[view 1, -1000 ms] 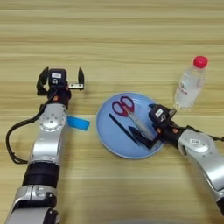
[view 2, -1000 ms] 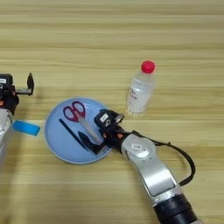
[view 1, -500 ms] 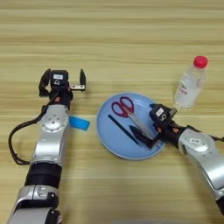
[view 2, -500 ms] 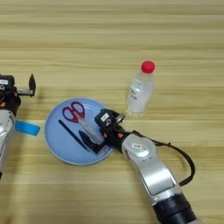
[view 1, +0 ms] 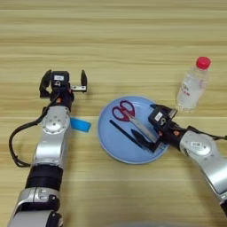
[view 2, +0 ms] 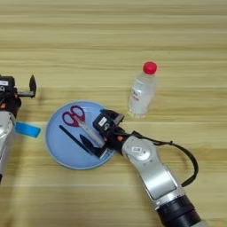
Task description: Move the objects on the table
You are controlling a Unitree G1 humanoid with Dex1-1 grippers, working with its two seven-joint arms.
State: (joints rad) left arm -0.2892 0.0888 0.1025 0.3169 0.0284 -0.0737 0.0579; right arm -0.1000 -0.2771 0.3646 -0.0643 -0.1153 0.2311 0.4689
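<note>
Resting over the blue plate (view 1: 116, 144), right tool (view 1: 141, 135) spreads its fingers around the scissors (view 1: 132, 119), empty; it should close squarely on the blades.

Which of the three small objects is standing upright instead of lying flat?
The clear plastic bottle with a red cap. The red-handled scissors lie flat on the blue plate; the blue strip lies flat on the table.

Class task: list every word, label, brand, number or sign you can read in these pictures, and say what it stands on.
No readable text anywhere.
Bottle: clear, no legible label.
Scissors, blue plate, blue strip: no markings.
Left gripper and right gripper: small pale patches on their housings, too blurred to read.
</note>
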